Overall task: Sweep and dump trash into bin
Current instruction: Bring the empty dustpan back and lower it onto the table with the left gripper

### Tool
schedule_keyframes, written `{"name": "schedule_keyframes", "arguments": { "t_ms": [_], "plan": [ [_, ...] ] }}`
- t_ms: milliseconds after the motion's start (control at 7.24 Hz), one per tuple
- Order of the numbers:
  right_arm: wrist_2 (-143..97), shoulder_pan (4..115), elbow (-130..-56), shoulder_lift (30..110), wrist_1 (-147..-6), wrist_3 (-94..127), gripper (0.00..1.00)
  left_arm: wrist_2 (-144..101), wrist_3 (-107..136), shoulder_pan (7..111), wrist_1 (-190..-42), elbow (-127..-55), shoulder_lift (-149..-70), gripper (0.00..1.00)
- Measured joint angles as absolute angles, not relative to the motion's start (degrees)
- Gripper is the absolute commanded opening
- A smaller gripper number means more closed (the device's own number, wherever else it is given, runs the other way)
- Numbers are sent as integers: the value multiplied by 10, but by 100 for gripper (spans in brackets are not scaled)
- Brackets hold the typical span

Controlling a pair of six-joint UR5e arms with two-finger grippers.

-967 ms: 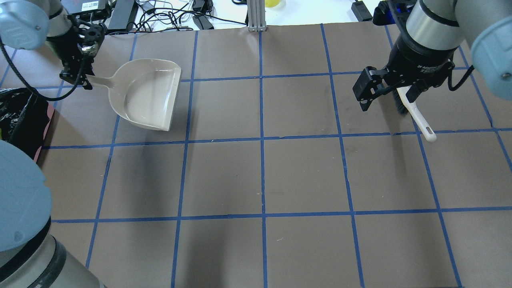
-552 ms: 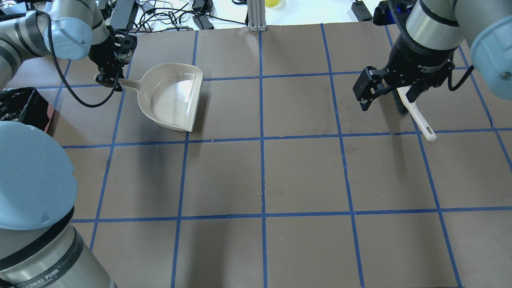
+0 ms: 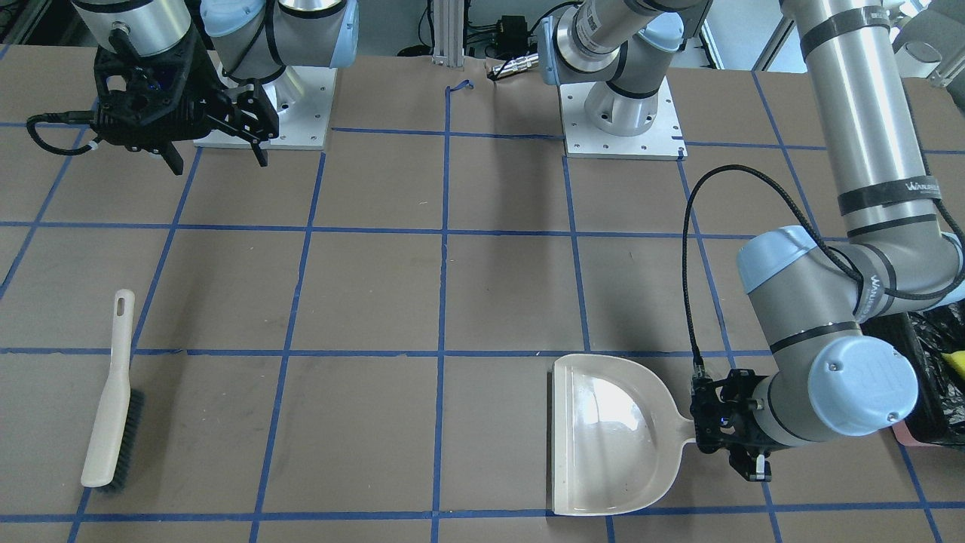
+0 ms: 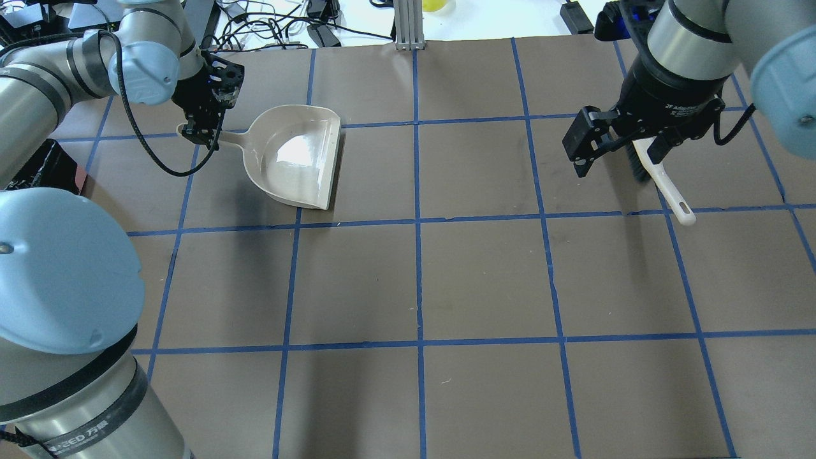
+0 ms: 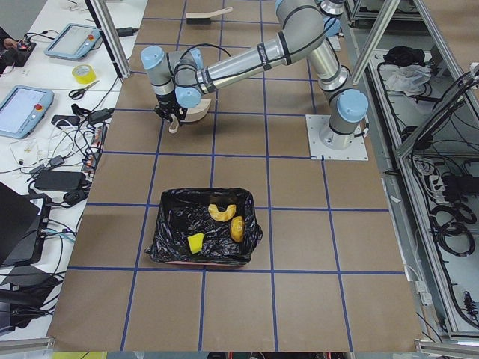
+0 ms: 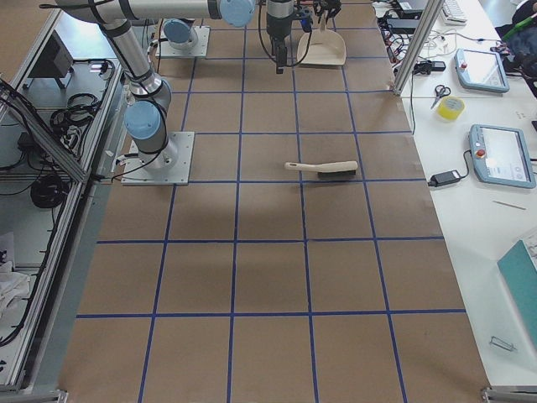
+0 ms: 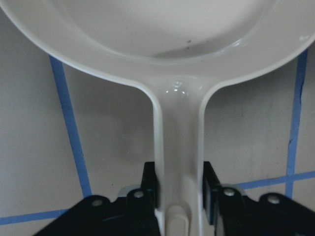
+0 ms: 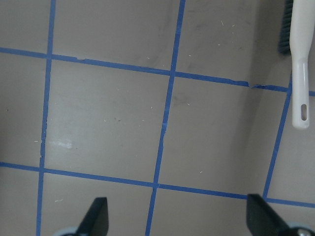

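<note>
On the brown bench point(image 4: 484, 280) with its grid of blue tape, the right gripper point(image 4: 615, 159) hangs high above the right side, its jaws wide apart with nothing between them. The right wrist view looks down past both black fingertips point(image 8: 98, 216) onto taped squares. Below and just beyond it, a cream brush point(image 4: 666, 185) with dark bristles lies flat on the bench, apart from the gripper, its handle end with the hanging hole pointing toward the near side. Across on the left, at about the same depth, the left gripper point(image 4: 203, 135) has its jaws clamped on the narrow handle of the cream dustpan point(image 4: 296, 156). In the left wrist view the two fingers point(image 7: 150, 189) press the handle from either side. The pan's straight open edge faces right, along a blue tape line, and its glossy inside catches the light; whether it rests on the surface or is held just above it cannot be told. Further left, well apart from the pan, stands the bin point(image 5: 168, 247), pink-sided and lined with a crinkled black bag. The trash lies inside it: a curved orange-cream peel point(image 5: 221, 212) just beside a yellow-brown lump point(image 5: 236, 228), and a small sponge wedge point(image 5: 195, 243) a little apart from both.
</note>
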State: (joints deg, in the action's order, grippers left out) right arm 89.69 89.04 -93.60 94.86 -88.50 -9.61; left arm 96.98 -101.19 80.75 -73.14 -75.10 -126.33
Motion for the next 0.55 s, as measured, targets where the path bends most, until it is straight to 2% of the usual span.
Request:
{"name": "schedule_keyframes", "arguments": {
  "t_ms": [138,276,414,552],
  "plan": [
    [897,891,-937,948,-885,-96,100,969,-996,809,-732,-752,-1264,48],
    [897,891,-937,949,-886,-96,100,969,-981,810,-734,-752,-1264,58],
    [897,891,-938,949,-886,-96,100,969,-961,811,-738,-752,-1263,63],
    [897,891,-938,949,-886,-96,100,969,-939,812,-749,-752,-1256,63]
  ]
}}
